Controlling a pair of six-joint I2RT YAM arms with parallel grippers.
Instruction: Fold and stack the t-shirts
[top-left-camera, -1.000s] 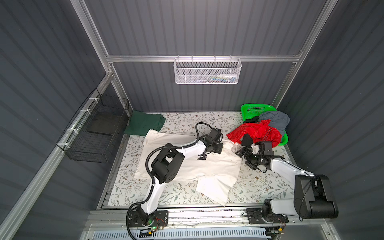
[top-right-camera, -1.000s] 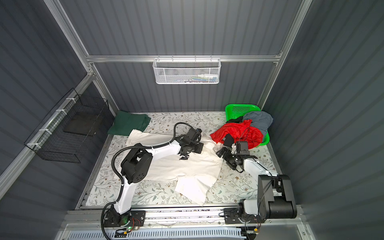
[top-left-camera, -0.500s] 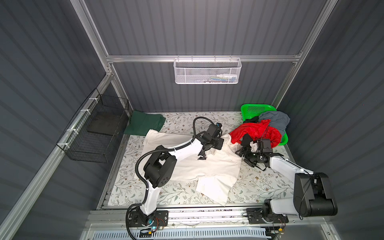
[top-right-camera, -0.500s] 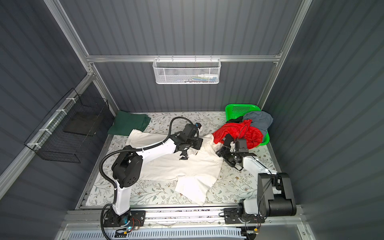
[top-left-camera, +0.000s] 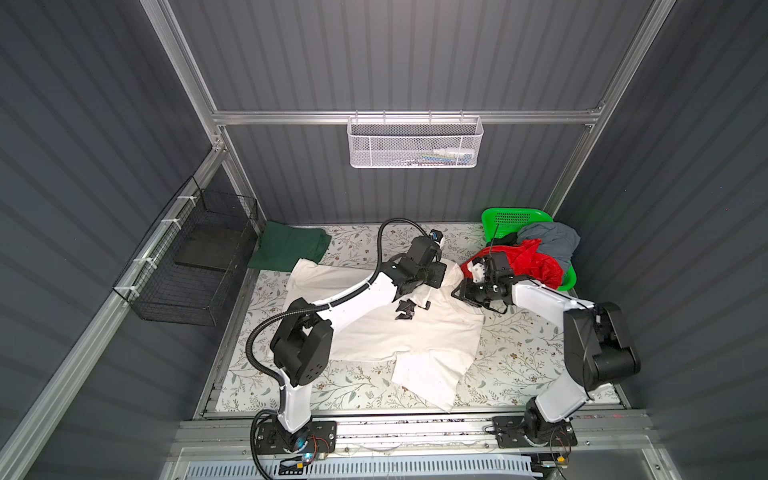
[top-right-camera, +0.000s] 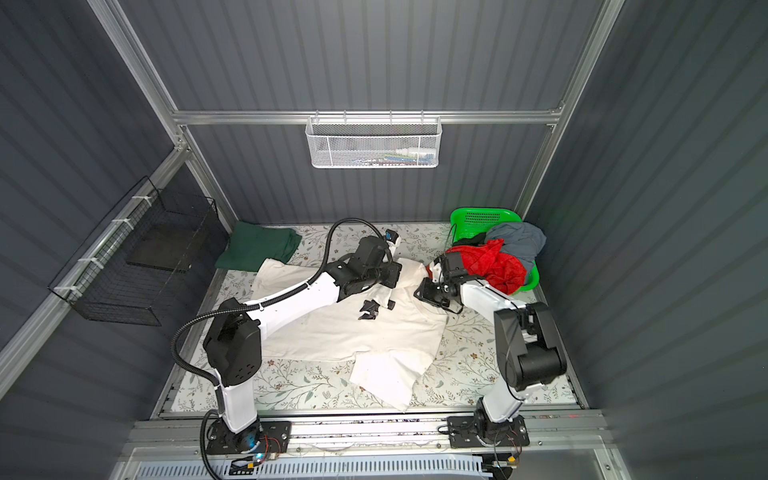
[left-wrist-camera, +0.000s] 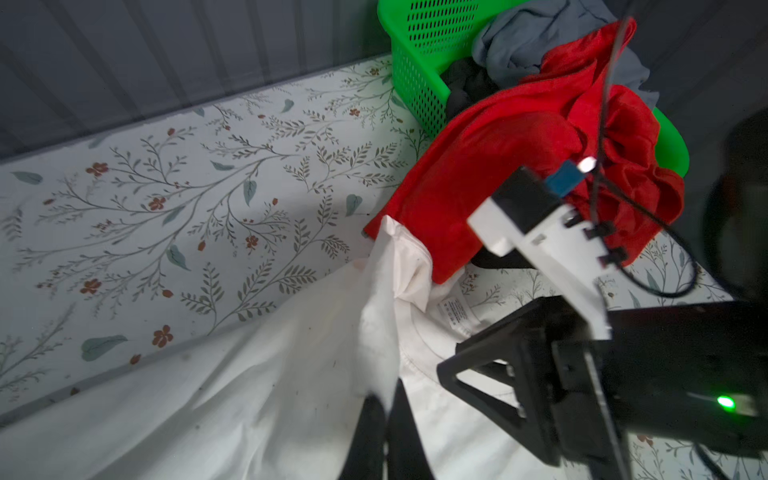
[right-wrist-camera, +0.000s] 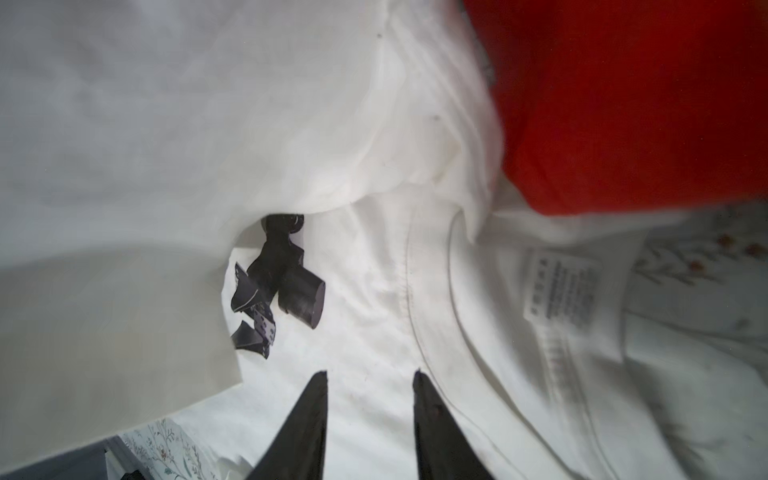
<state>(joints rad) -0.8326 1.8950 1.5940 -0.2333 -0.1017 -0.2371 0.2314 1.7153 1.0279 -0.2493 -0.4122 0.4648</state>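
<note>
L jaws clenched on off-white tee (top-left-camera: 436, 332) fold; R jaws part-open, just above its collar (right-wrist-camera: 430, 291).

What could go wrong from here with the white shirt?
1. The left gripper pinches the white shirt, and a corner of that shirt lies under the red shirt. Pulling may drag the red one out of the basket.
2. The right gripper, jaws apart by the collar, is close to the left gripper, so they could collide.
3. Closing there may catch both cloth layers and spoil the fold.
</note>
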